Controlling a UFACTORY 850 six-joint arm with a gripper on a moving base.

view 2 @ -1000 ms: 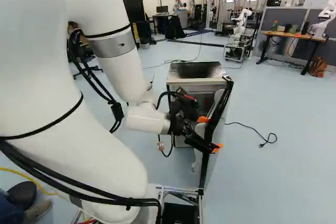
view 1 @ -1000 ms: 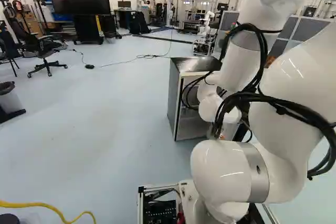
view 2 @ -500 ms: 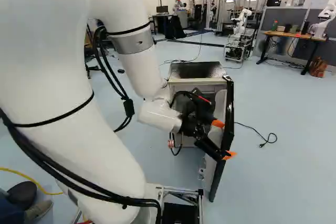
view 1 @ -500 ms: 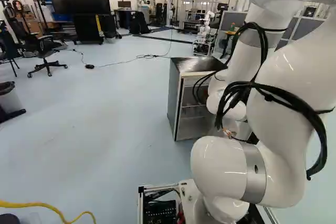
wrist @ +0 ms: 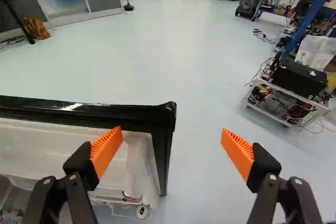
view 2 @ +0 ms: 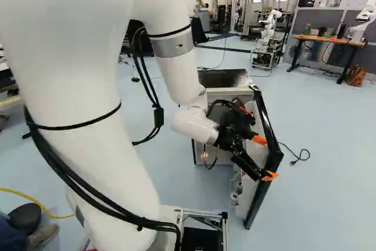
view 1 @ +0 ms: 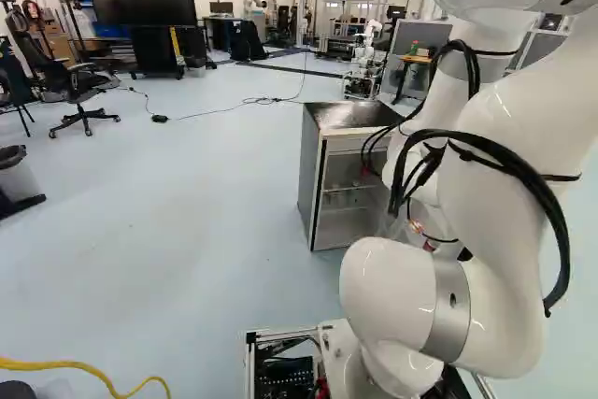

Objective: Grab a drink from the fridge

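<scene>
Plainly, pincer [view 2: 264, 158] apart — dim fridge shelf [view 1: 346, 189], seemingly, only in left base view.

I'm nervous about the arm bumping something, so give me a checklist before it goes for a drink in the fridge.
1. Door open: ok, swung out from the fridge.
2. Gripper open: ok, fingers wide apart.
3. Gripper free of any held thing: ok, it grips nothing.
4. Gripper facing the shelves: not ok, it looks past the door's corner towards the floor.
5. Gripper off the door: cannot tell, one finger overlaps it in the wrist view, but contact isn't clear.
6. Drink picked out: cannot tell, I can't make one out for certain.
</scene>
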